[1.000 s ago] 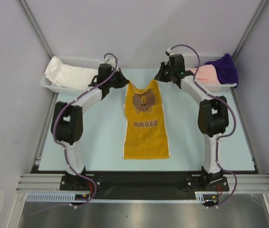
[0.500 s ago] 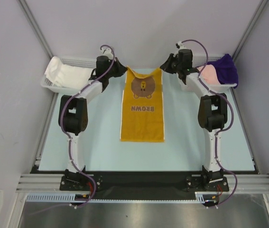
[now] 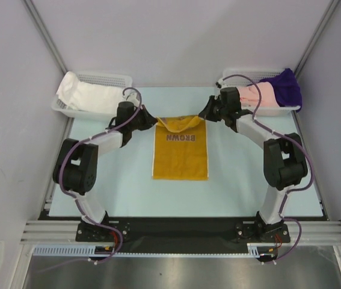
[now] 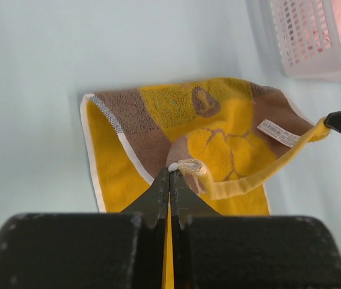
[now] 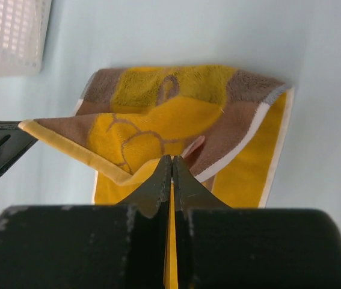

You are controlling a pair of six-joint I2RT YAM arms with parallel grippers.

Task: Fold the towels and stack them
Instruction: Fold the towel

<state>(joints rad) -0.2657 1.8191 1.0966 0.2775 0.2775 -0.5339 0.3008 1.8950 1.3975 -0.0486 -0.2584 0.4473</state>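
Observation:
A mustard towel [image 3: 180, 158] with brown lettering lies in the middle of the table, its far end lifted and curling over toward me. My left gripper [image 3: 154, 122] is shut on the towel's far left corner, seen up close in the left wrist view as the left gripper [image 4: 171, 170] pinching the hem of the towel [image 4: 230, 138]. My right gripper [image 3: 205, 115] is shut on the far right corner; in the right wrist view the right gripper [image 5: 171, 158] clamps the yellow edge of the towel [image 5: 158, 120]. The bear print faces down on the raised flap.
A white mesh basket [image 3: 107, 77] at the back left holds a white towel [image 3: 89, 95]. Another basket [image 3: 242, 72] at the back right holds a pink towel [image 3: 265, 93] and a purple towel [image 3: 285, 86]. Grey walls stand on both sides.
Both grippers have come down and toward me from the back of the table, carrying the towel's far edge with them. The bear print that faced up is now folded under.

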